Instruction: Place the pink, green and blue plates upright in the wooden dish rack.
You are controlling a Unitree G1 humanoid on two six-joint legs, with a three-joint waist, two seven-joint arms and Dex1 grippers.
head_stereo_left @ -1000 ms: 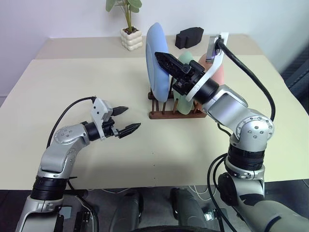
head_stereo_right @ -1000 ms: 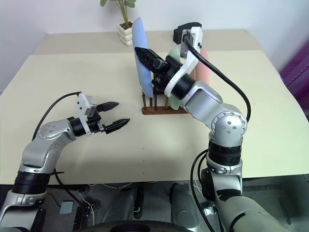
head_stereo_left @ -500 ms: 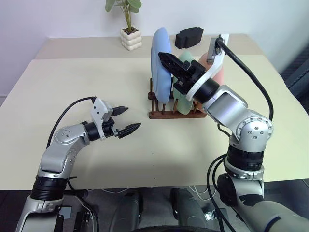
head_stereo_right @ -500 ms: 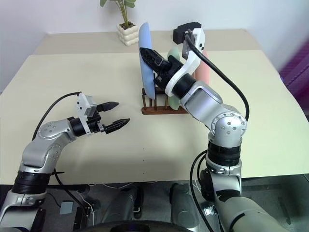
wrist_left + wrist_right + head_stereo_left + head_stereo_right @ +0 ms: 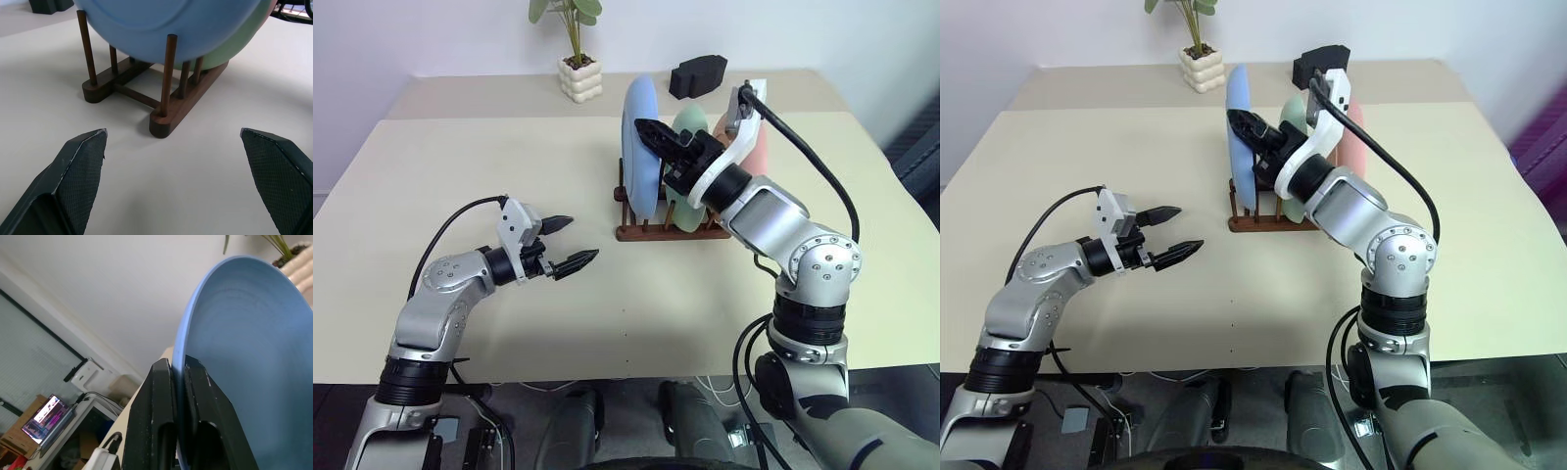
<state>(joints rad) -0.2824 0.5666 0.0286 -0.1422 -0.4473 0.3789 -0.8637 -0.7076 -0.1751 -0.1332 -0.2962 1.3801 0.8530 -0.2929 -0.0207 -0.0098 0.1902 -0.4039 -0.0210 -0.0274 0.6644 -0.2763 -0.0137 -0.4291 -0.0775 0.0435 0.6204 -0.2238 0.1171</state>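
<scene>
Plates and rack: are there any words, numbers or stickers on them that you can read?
None: the blue plate, the green plate, the pink plate and the wooden dish rack are all plain.
The screen far off in the right wrist view shows colours, too small to read.

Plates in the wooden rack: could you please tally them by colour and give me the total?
Blue plate: 1
Green plate: 1
Pink plate: 1
Total: 3
</scene>
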